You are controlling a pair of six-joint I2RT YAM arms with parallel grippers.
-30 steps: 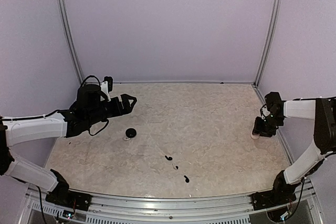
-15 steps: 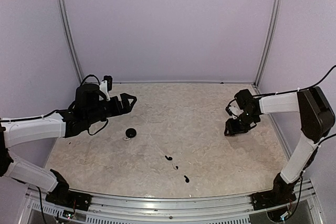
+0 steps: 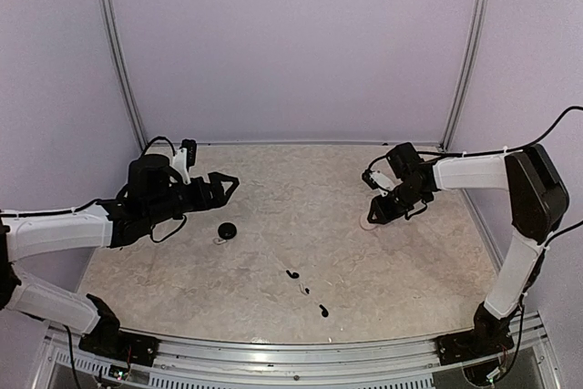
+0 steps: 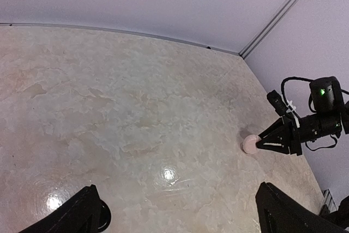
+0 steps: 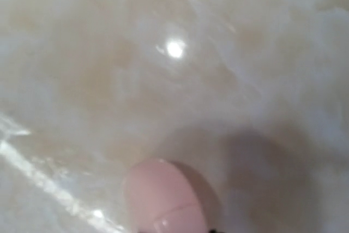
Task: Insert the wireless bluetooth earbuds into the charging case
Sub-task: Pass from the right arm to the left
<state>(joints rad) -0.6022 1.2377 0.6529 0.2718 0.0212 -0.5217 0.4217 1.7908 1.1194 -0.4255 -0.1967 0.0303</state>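
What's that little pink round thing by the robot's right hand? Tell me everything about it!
The pink thing is small, round and smooth, pale pink and a bit shiny, like plastic, with a faint seam across it. It is at the table's right side, on or just above the marbled top; I cannot tell which. The right gripper pinches its edge.
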